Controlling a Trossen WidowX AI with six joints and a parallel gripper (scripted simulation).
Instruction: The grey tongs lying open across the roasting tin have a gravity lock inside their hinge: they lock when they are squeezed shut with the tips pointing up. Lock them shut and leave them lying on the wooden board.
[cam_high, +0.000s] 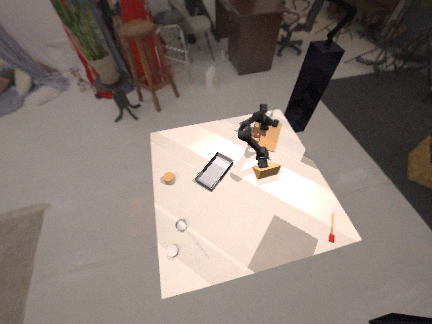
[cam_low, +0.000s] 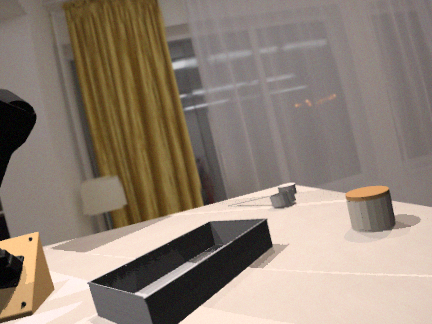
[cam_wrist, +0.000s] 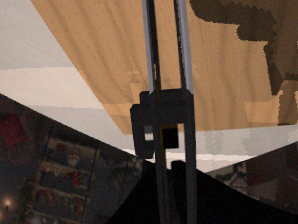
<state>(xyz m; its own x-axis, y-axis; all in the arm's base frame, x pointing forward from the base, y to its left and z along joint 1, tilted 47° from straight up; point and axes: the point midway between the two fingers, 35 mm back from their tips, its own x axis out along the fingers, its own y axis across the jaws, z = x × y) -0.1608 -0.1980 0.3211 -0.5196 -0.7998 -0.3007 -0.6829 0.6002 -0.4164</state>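
My gripper (cam_wrist: 166, 171) is shut on the grey tongs (cam_wrist: 187, 55). In the wrist view, their two long arms run side by side, a narrow gap apart, with a dark bracket across them. The wooden board (cam_wrist: 115, 50) (cam_high: 272, 143) shows behind the tongs, at the back right of the table in the top view. I cannot tell how far the tongs are from the board, which way their tips point, or whether the lock is engaged. The roasting tin (cam_high: 223, 176) (cam_low: 215, 275) holds no tongs.
The black arm (cam_high: 245, 134) rises from its wooden base (cam_high: 267, 172). An orange-topped pot (cam_high: 169, 177) (cam_low: 371, 212) stands left of the tin. A sieve-like thing (cam_high: 181, 225) and a small white cup (cam_high: 172, 250) are at the front left, a red-ended stick (cam_high: 332, 238) at the front right.
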